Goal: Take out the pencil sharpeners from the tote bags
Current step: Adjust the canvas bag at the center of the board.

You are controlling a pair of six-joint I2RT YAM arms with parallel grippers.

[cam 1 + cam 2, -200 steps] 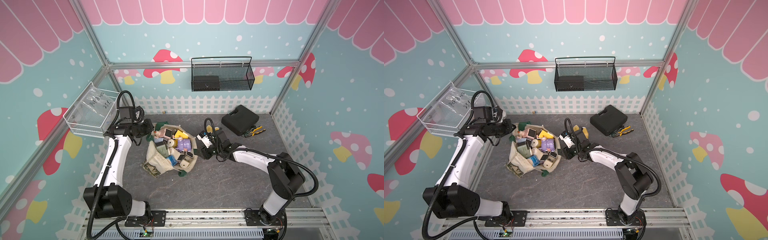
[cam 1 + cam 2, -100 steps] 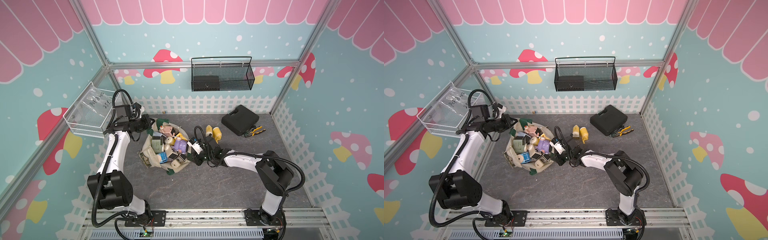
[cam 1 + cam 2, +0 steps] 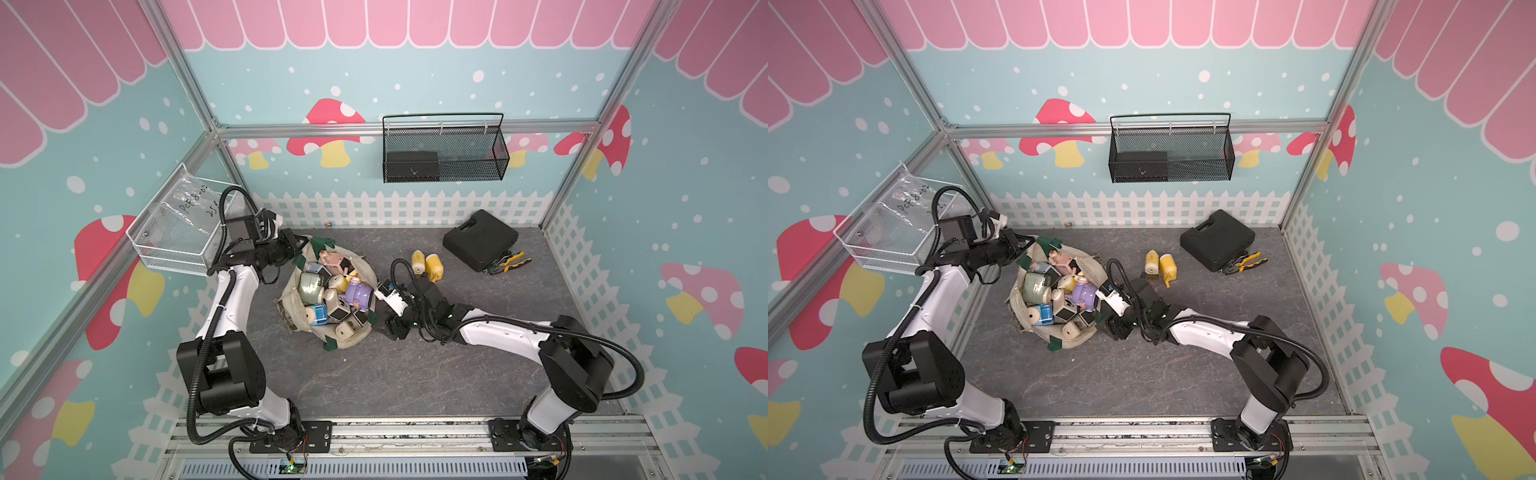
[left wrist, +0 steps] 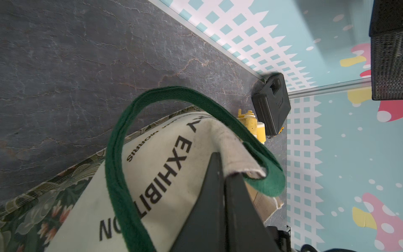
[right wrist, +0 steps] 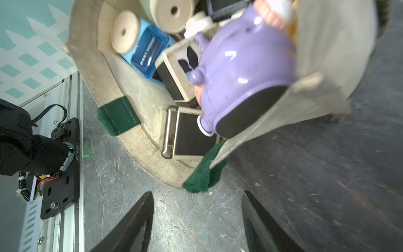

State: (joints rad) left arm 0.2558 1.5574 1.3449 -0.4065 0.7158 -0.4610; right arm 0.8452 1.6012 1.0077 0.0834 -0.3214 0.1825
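Table (image 3: 415, 374) first: grey, stone-look, everything's on it. Tote bag (image 3: 288, 305) lies on it, cream canvas, mouth slumped wide open. All places are given from the bag.

Black case (image 3: 480, 240): well off to the bag's right and further back.

Left claw (image 4: 222, 172): at the bag's back-left rim, fingers pressed together. By the wrist cam they look clamped on the cream rim cloth right by the green strap (image 4: 117, 152). The cloth edge is partly hidden there, so not 100% sure.

Right claw (image 5: 198, 207): just off the bag's front-right rim, low over the table, fingers apart, nothing between them.

Then the pencil sharpeners (image 3: 332, 295): most are heaped inside the bag. Purple one (image 3: 358, 296) at the right rim, blue one (image 3: 318, 312) & sage one (image 3: 309, 286) further in. Two yellow ones (image 3: 426, 264) are out on the table, between bag & case.

Pliers (image 3: 509, 262), yellow/black: right against the case, on its side away from the bag.
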